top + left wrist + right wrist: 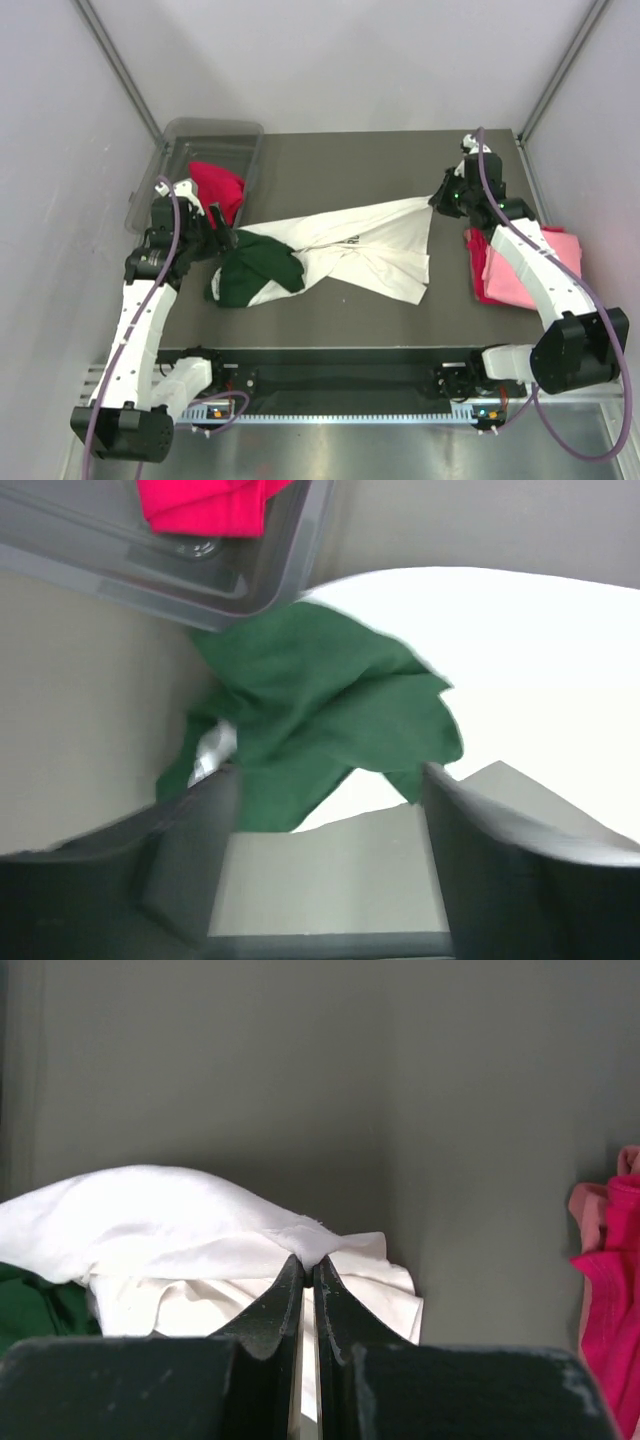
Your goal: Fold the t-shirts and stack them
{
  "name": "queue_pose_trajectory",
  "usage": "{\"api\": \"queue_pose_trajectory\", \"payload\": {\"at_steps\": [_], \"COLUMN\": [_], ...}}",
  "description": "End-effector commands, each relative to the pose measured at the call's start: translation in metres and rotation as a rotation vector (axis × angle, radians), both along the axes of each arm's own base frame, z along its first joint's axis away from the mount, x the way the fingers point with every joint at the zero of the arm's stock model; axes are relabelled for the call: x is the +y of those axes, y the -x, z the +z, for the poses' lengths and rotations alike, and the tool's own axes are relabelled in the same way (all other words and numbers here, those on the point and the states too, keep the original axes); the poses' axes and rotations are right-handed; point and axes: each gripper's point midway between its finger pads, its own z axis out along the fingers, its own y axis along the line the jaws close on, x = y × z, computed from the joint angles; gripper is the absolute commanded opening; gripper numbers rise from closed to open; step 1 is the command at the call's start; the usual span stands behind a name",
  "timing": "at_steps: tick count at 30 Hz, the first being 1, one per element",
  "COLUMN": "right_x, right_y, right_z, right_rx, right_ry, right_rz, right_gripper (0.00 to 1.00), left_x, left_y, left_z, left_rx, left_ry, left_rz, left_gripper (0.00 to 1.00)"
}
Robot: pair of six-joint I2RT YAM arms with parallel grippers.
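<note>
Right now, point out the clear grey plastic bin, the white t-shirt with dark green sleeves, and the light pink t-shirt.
clear grey plastic bin (212, 126): top view, far rim.
white t-shirt with dark green sleeves (372, 262): top view, white body.
light pink t-shirt (566, 246): top view, far right corner.

Overhead, close wrist views; t-shirt (340, 250) apparently shared

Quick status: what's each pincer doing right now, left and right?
Left pincer: open, nothing held.
Right pincer: closed on an edge of the white cloth t-shirt with dark green sleeves.
</note>
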Motion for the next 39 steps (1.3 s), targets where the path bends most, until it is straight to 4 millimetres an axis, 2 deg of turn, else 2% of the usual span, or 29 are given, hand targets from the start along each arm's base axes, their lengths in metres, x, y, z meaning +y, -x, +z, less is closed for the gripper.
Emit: {"api": "queue_pose_trajectory", "payload": {"at_steps": [1,2,3,10,17,20,21,23,24,26,27,28,30,31,32,34,35,39], "right_x": [-0.007,-0.009,-0.01,-0.021,-0.02,-0.016,-0.016,-0.015,-0.015,-0.013,-0.013,-0.012,-0.01,-0.009,-0.009,-0.009,-0.009,-0.01], "right_y": [-0.001,0.0,0.0,0.006,0.015,0.016,0.017,0.017,0.017,0.016,0.016,0.016,0.016,0.016,0.016,0.017,0.018,0.019], "right_z": [0.022,0.017,0.014,-0.005,-0.025,-0.028,-0.029,-0.03,-0.029,-0.027,-0.027,-0.026,-0.025,-0.024,-0.024,-0.022,-0.022,-0.019], "right_rx": [-0.065,-0.058,-0.053,-0.03,-0.026,-0.027,-0.025,-0.027,-0.03,-0.037,-0.038,-0.04,-0.041,-0.042,-0.045,-0.054,-0.058,-0.08], "right_ry": [-0.002,0.0,0.001,0.006,-0.017,-0.028,-0.029,-0.029,-0.03,-0.037,-0.04,-0.046,-0.054,-0.055,-0.057,-0.06,-0.061,-0.067], "right_rz": [-0.013,-0.016,-0.021,-0.051,-0.045,-0.028,-0.026,-0.021,-0.019,-0.008,-0.008,-0.004,0.005,0.007,0.008,0.009,0.007,0.002], "right_gripper": [0.0,0.0,0.0,0.0,0.0,0.0,0.0,0.0,0.0,0.0,0.0,0.0,0.0,0.0,0.0,0.0,0.0,0.0], "left_x": [-0.005,-0.006,-0.008,-0.04,-0.064,-0.079,-0.078,-0.089,-0.093,-0.097,-0.098,-0.1,-0.103,-0.106,-0.103,-0.101,-0.101,-0.106], "left_y": [0.0,0.001,0.001,0.004,0.0,-0.009,-0.015,-0.025,-0.03,-0.04,-0.046,-0.053,-0.06,-0.064,-0.068,-0.074,-0.076,-0.082], "left_z": [0.015,0.014,0.014,-0.011,-0.039,-0.041,-0.044,-0.037,-0.046,-0.043,-0.054,-0.051,-0.067,-0.067,-0.079,-0.083,-0.093,-0.108], "left_rx": [-0.081,-0.084,-0.085,-0.009,0.052,0.052,0.058,0.036,0.07,0.09,0.129,0.118,0.163,0.163,0.191,0.207,0.235,0.274], "left_ry": [0.017,0.021,0.028,0.101,0.065,0.073,0.05,0.038,0.021,-0.016,-0.05,-0.077,-0.118,-0.126,-0.162,-0.182,-0.197,-0.211], "left_rz": [-0.028,-0.035,-0.042,-0.116,-0.128,-0.151,-0.131,-0.156,-0.161,-0.154,-0.143,-0.13,-0.119,-0.118,-0.097,-0.072,-0.068,-0.076], "left_gripper": [0.82,0.92,0.93,0.93,0.89,0.88,0.87,0.82,0.8,0.78,0.77,0.77,0.77,0.77,0.75,0.72,0.7,0.63]}}
